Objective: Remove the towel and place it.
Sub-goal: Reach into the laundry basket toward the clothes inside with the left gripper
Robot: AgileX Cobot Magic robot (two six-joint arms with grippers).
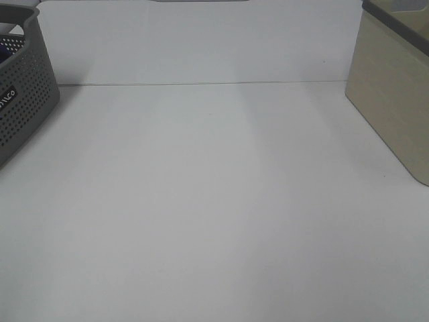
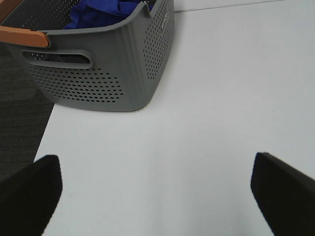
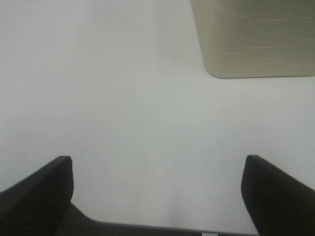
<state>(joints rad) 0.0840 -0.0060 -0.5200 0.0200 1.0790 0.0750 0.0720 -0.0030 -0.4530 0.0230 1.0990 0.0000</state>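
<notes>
The blue towel lies bunched inside the grey perforated basket, which stands at the left edge of the white table. In the exterior high view only a sliver of the towel shows in the basket. My left gripper is open and empty over the table, short of the basket. My right gripper is open and empty over bare table. Neither gripper shows in the exterior high view.
A beige bin with a dark rim stands at the right edge of the table; it also shows in the right wrist view. The basket has an orange-brown handle. Dark floor lies past the table's left edge.
</notes>
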